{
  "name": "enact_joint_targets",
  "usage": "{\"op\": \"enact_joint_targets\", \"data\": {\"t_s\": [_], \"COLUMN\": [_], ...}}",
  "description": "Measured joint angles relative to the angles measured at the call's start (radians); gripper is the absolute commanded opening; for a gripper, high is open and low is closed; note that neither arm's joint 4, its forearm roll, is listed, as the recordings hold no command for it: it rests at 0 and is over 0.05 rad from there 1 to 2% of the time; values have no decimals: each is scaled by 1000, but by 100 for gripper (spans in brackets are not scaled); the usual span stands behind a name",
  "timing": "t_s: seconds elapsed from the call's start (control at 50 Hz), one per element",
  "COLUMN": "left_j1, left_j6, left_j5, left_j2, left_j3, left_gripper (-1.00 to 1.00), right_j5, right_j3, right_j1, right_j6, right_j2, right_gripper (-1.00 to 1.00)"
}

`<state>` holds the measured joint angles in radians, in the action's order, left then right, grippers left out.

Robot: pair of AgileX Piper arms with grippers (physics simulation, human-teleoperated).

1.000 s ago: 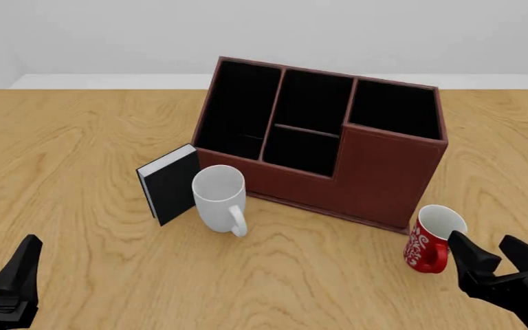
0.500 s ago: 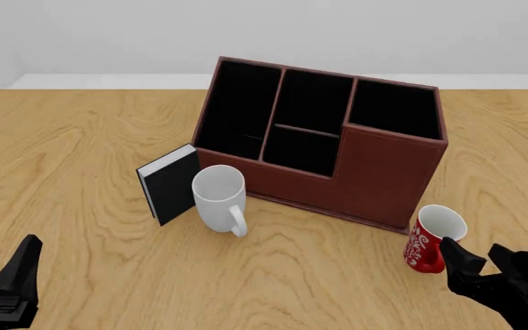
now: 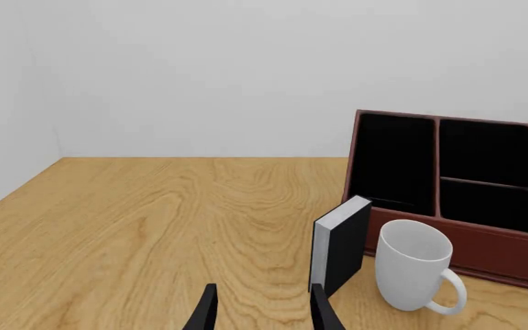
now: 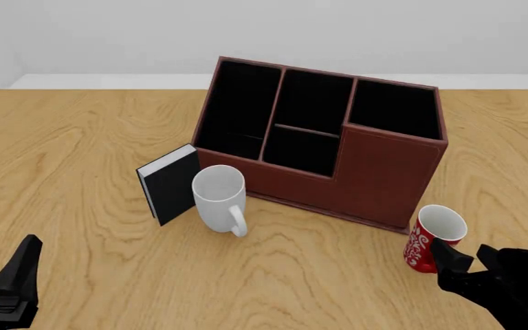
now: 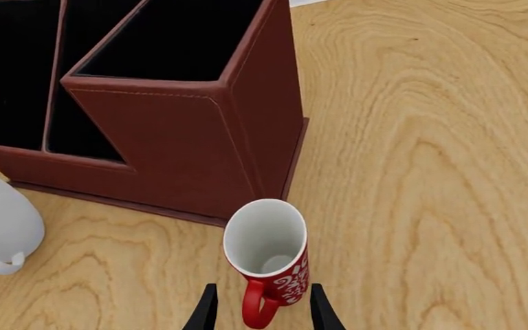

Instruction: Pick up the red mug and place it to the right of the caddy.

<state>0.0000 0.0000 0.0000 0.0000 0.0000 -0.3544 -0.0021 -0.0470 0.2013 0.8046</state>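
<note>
Two mugs, one box, one book and two grippers are on show. The small red ceramic mug with white swirly lettering (image 4: 431,240) stands upright at the lower right of the front view, just off the near right corner of the large reddish-brown leather-look caddy (image 4: 374,172), which fills the upper middle of that view. Whether mug and caddy touch cannot be told. The caddy shows four black-lined compartments in the front view; their floors are lost in black. A plain white mug (image 4: 220,198) stands upright near the caddy's front wall, left of centre, with a small black book with white page edges (image 4: 168,183) standing just beside it on the left.

The right gripper (image 4: 463,260), at the lower right corner of the front view, is cut off by the frame edge. In the right wrist view its two fingers (image 5: 207,311) stand apart, parted with the red mug's handle (image 5: 256,313) between them; contact cannot be made out. The left gripper (image 3: 259,309) sits at the lower left of the front view, partly cut off, its fingers parted and holding nothing, over the bare wooden table (image 4: 80,151).
</note>
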Motion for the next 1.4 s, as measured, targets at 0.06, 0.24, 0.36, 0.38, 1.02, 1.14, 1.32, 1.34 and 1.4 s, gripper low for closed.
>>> {"op": "enact_joint_targets", "data": {"t_s": [0.06, 0.24, 0.36, 0.38, 1.02, 1.14, 1.32, 1.34, 1.4], "left_j1": [0, 0, 0, 0, 0, 0, 0, 0, 0], "left_j6": [0, 0, 0, 0, 0, 0, 0, 0, 0], "left_j5": [0, 0, 0, 0, 0, 0, 0, 0, 0], "left_j2": [0, 0, 0, 0, 0, 0, 0, 0, 0], "left_j3": [0, 0, 0, 0, 0, 0, 0, 0, 0], "left_gripper": [100, 100, 100, 100, 100, 100, 100, 100, 100], "right_j5": [-15, -53, -64, -65, -95, -112, -126, -128, -132], "right_j3": [0, 1, 2, 2, 2, 2, 2, 2, 2], "right_j1": [-1, -4, -6, -6, -11, -11, -10, -10, -10], "right_j6": [0, 2, 6, 7, 32, 36, 42, 43, 45], "right_j2": [18, 64, 81, 82, 140, 163, 185, 188, 194], "right_gripper": [100, 100, 100, 100, 100, 100, 100, 100, 100]}}
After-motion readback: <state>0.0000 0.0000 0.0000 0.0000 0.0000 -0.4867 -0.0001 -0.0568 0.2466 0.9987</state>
